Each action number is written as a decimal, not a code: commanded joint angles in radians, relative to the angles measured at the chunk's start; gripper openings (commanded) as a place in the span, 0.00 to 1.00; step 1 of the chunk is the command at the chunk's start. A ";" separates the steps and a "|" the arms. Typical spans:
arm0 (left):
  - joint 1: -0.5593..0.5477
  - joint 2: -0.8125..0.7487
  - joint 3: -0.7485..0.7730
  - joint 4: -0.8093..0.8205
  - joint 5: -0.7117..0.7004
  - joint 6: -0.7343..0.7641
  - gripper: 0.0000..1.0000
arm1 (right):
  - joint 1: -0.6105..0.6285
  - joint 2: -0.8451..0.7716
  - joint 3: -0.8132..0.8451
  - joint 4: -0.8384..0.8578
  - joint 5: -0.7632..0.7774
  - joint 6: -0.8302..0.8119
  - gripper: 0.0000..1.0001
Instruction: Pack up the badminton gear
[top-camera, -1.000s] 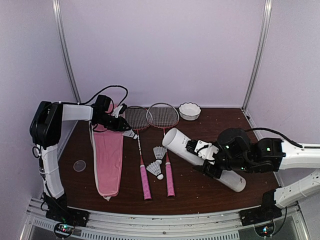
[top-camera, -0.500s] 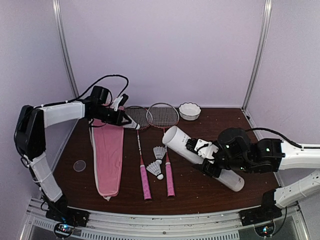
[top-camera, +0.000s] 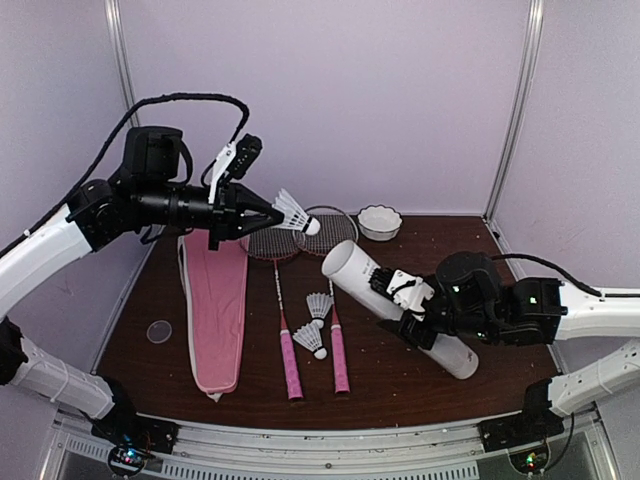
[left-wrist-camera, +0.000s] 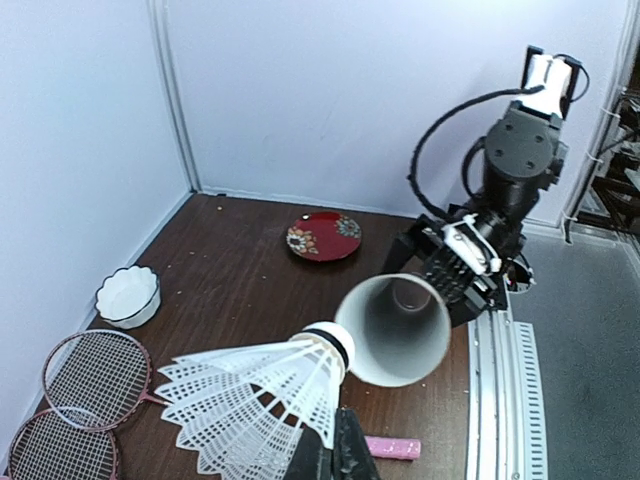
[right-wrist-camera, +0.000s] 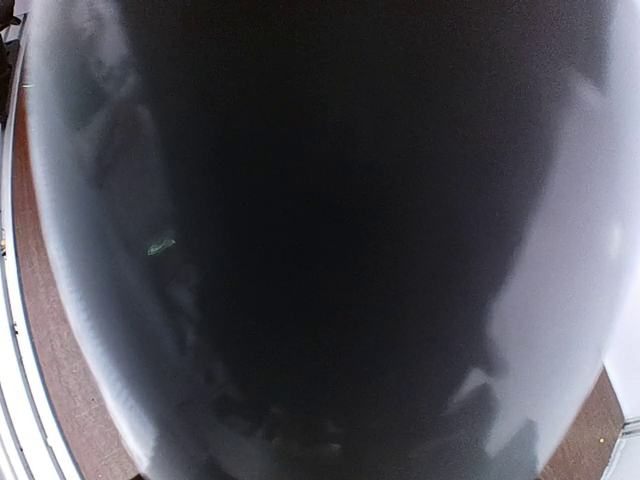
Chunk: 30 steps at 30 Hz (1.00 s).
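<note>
My left gripper (top-camera: 271, 214) is raised above the table, shut on the feather skirt of a white shuttlecock (top-camera: 294, 212). In the left wrist view that shuttlecock (left-wrist-camera: 255, 400) points its cork at the open mouth of the long white tube (left-wrist-camera: 393, 328), just short of it. My right gripper (top-camera: 408, 304) is clamped around the tube (top-camera: 356, 275), holding it tilted with the open end up and to the left. The tube's wall (right-wrist-camera: 320, 240) fills the right wrist view and hides the fingers. Two shuttlecocks (top-camera: 319, 304) (top-camera: 310, 342) lie between the two rackets' pink handles (top-camera: 291, 368) (top-camera: 340, 362). The pink cover (top-camera: 217, 310) lies left of them.
A small white scalloped bowl (top-camera: 380, 222) sits at the back of the table by the wall. A red patterned dish (left-wrist-camera: 323, 236) lies on the table behind the tube. A clear round lid (top-camera: 159, 331) rests near the left edge. Metal frame posts stand at the back corners.
My left gripper closed on the shuttlecock near the cover's top, then rose and swung right to the tube's mouth. The right gripper tipped the tube's open end slightly higher.
</note>
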 joint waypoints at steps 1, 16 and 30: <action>-0.069 0.003 0.050 -0.092 -0.026 0.079 0.00 | -0.006 0.012 -0.004 0.060 0.020 0.006 0.35; -0.238 0.139 0.159 -0.182 -0.095 0.137 0.24 | -0.006 0.021 0.013 0.069 -0.011 0.012 0.35; -0.241 0.159 0.149 -0.211 -0.038 0.201 0.70 | -0.005 0.009 0.008 0.068 -0.040 -0.003 0.34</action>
